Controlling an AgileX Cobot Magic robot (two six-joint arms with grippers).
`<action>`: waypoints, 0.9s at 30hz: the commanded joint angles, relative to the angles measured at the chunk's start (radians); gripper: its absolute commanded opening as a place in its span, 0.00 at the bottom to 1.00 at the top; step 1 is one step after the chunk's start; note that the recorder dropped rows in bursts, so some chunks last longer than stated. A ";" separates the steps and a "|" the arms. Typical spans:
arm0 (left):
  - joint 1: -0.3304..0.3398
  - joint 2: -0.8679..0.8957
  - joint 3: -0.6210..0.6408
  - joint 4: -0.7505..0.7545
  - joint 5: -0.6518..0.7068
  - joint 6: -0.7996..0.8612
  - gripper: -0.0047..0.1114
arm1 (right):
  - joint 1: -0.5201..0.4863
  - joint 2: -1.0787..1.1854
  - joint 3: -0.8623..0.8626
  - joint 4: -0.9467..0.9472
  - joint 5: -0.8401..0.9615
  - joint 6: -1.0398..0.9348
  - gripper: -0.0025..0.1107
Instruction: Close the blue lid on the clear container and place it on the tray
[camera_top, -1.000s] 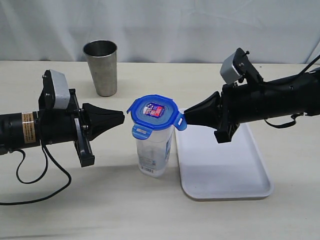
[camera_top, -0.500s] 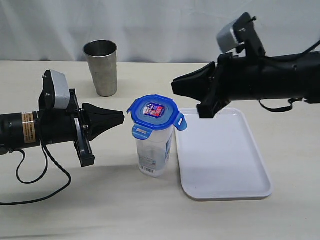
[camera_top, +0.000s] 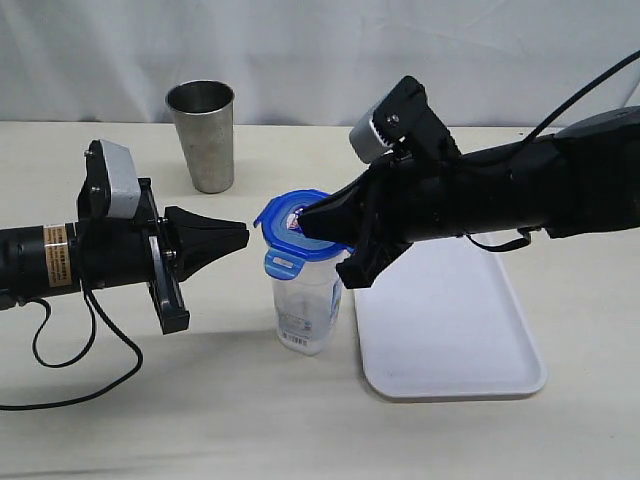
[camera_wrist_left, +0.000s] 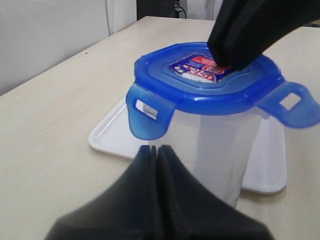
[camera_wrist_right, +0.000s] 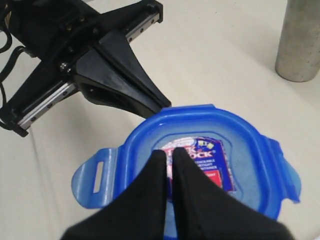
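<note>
Table (camera_top: 200, 400): lid (camera_top: 278, 220) beneath right end effector (camera_top: 306, 222)

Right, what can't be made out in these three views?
Exterior view: the right claw covers the right side of the blue lid, hiding the tabs there.
Left wrist view: the left claw blocks the base of the clear container; whether the right claw presses the lid or hovers is unclear.
Right wrist view: the lid hides the container below; the steel tumbler is cut off by the frame edge.
Sticker print: partly covered, only partly readable.
</note>
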 joint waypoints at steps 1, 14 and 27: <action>-0.008 0.003 -0.003 -0.013 -0.018 -0.002 0.04 | 0.002 0.006 0.003 -0.079 -0.021 0.044 0.06; -0.008 0.003 -0.003 -0.043 -0.015 0.002 0.04 | 0.002 0.008 0.003 -0.152 -0.045 0.101 0.06; -0.008 0.092 -0.001 0.039 -0.023 0.094 0.04 | 0.002 0.013 0.003 -0.152 -0.046 0.103 0.06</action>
